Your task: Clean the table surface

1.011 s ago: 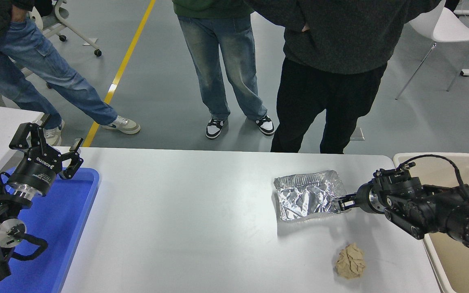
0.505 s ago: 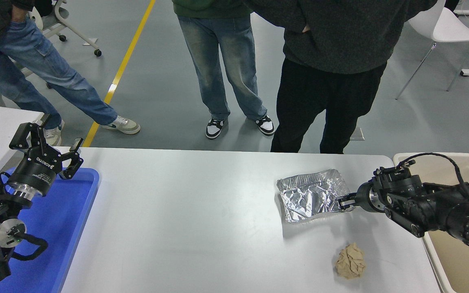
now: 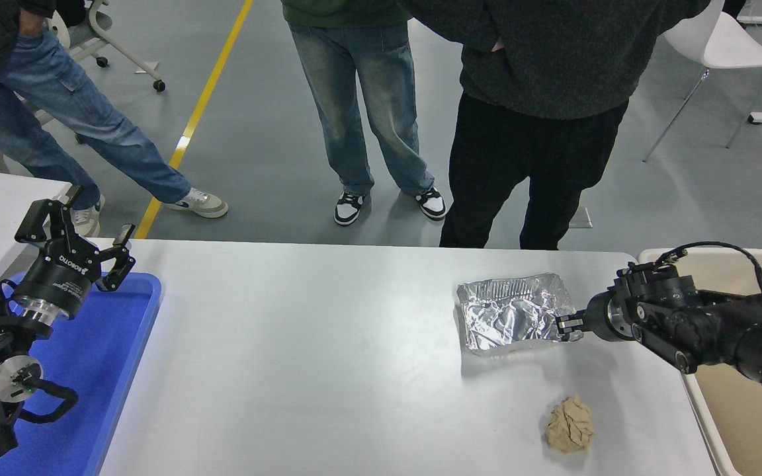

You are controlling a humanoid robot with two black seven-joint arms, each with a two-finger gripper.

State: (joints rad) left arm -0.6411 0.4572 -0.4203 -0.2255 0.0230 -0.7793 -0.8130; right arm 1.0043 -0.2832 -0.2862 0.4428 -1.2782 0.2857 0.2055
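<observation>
Since a second ago, the shiny foil sheet [image 3: 512, 314] has slid to the right, toward the beige bin [image 3: 745, 423], and it now hangs a little off the table with its shadow under it. The right gripper [image 3: 570, 326] has its fingers pinched tight on the foil's right edge, so I think it is pulling the foil to the bin to throw it away. The bin sits right beside the table's right end, which makes it easy to drop trash in. A crumpled brown paper ball [image 3: 569, 424] waits nearer to us on the white table surface [image 3: 301, 357], which fills the middle of the room. The left gripper [image 3: 83, 244] is parked above the blue tray [image 3: 100, 370], fingers spread wide and holding nothing. Three people [image 3: 540, 99] stand at the far side.
</observation>
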